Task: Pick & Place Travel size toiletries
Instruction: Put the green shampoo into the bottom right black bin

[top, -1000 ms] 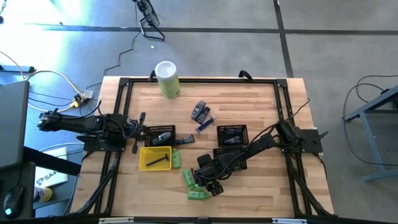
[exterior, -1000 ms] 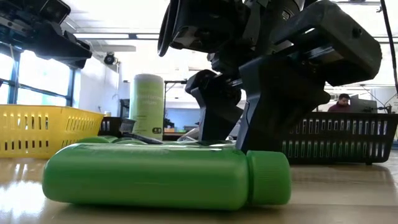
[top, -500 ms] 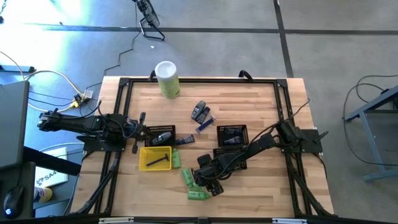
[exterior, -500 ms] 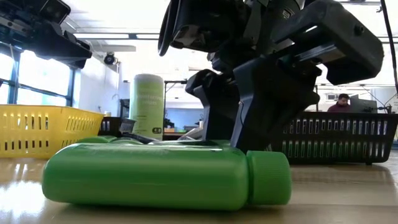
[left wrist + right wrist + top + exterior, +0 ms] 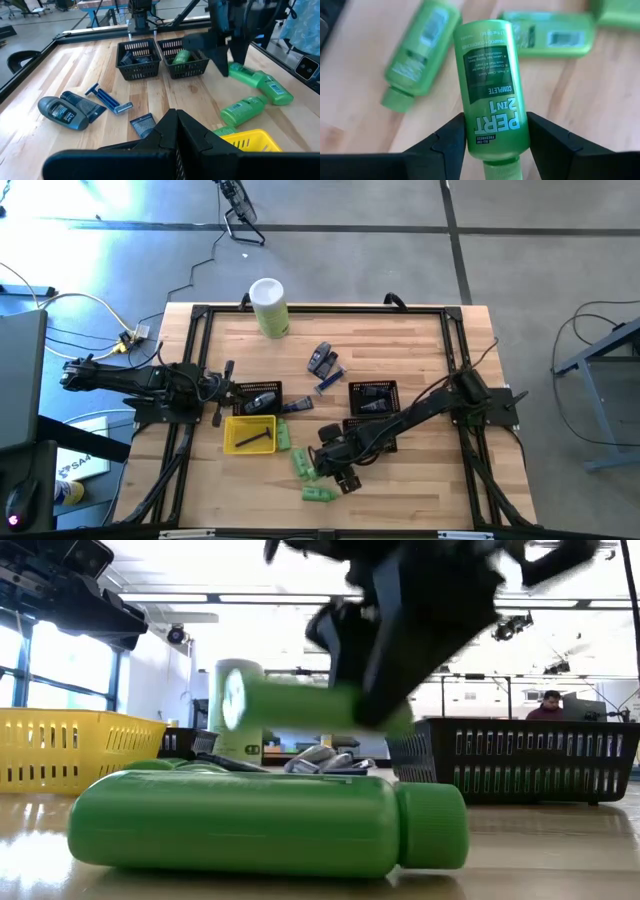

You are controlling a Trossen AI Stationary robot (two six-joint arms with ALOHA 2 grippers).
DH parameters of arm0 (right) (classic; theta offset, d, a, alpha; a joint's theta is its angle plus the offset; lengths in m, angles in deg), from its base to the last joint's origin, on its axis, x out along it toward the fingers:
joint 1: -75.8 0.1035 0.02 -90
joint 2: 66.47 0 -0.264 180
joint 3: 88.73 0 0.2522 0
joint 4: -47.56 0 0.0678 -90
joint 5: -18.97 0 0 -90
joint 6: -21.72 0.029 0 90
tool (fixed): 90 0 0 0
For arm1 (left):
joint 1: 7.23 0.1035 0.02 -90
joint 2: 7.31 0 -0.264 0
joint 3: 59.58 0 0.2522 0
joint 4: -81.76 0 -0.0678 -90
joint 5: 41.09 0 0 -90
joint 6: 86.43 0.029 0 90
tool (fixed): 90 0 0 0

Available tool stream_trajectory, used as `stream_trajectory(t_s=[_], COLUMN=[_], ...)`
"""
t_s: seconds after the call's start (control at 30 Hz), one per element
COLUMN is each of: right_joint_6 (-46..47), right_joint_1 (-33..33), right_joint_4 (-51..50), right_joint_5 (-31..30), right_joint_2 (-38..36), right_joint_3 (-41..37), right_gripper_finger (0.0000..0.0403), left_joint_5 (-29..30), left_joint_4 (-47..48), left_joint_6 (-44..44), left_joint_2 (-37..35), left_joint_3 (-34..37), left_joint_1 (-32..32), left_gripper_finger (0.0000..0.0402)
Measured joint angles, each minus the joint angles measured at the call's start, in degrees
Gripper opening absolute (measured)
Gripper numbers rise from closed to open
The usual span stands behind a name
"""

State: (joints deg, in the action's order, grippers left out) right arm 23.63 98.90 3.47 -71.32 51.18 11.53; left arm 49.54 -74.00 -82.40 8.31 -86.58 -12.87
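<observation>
A butcher-block table (image 5: 400, 340) in a bright, glass-walled workshop carries the scattered toiletries, three black mesh baskets (image 5: 375, 398) and a yellow tray (image 5: 248, 434), with a tall pale-green canister (image 5: 270, 307) standing at the far edge. A second ago the right gripper (image 5: 495, 145) sat low among the green bottles with its fingers spread wide; now it pinches one green shampoo bottle (image 5: 490, 85) and has lifted it clear of the wood, so in the low view the bottle (image 5: 300, 705) hangs in the air above the bottle still lying in the foreground (image 5: 270, 823). That reads as the pick being made, with the carry to a container left to do. The held bottle lies roughly level, its long axis running straight out from between the fingers: the cap end sits back by the wrist, the flat base points away from the arm, and the printed label faces the wrist camera. Three or so more green bottles (image 5: 318, 493) stay on the wood near the front edge beneath it. The left gripper (image 5: 175, 131), pressed together and holding nothing, waits at the left side near one black basket, and the dark tubes (image 5: 65, 111) and blue razor (image 5: 107, 98) lie untouched mid-table.
</observation>
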Motion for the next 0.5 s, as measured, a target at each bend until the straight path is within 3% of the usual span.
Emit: stream_trajectory(t_s=[0.33, 0.5], right_joint_6=[6.0, 12.0], right_joint_1=[0.1, 0.0], right_joint_4=[-8.8, -11.4], right_joint_5=[-5.9, -6.0], right_joint_2=[-10.8, -15.8], right_joint_3=[0.0, 0.0], right_gripper_finger=[0.0181, 0.0181], left_joint_5=[0.0, 0.0], left_joint_4=[0.0, 0.0], left_joint_6=[0.0, 0.0], left_joint_2=[0.0, 0.0], left_joint_3=[0.0, 0.0], left_joint_1=[0.0, 0.0], left_gripper_finger=[0.0, 0.0])
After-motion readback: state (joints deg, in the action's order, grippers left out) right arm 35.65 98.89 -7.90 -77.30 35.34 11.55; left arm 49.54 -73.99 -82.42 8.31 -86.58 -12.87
